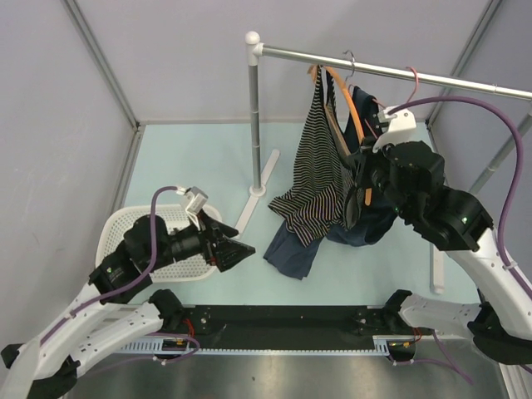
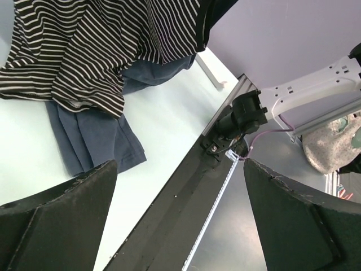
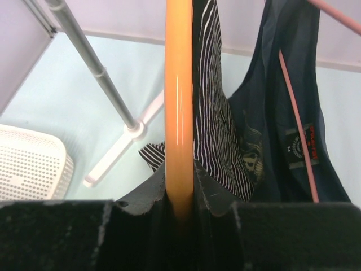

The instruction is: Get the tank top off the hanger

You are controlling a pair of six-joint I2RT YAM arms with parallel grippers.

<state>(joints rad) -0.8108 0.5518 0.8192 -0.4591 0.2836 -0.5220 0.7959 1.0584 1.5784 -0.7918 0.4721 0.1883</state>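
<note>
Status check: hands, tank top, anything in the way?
Left hand open, empty, well above table. Right hand shut on hanger. Tank top not yet off hanger, hem on table. Navy T-shirt crowding it.

Right wrist view:
- The hanger runs off the top edge. Its lower end vanishes between the fingers of the right gripper, and the contact itself is not visible.
- The pink hanger is cut at the upper right.
- The label on the navy T-shirt has print too small to read.
- The basket is cut by the left edge.

Left wrist view:
- The tank top is cut by the top edge.
- The finger bases of the left gripper are lost below the bottom edge.

Top view:
- The right arm covers much of the navy T-shirt.
</note>
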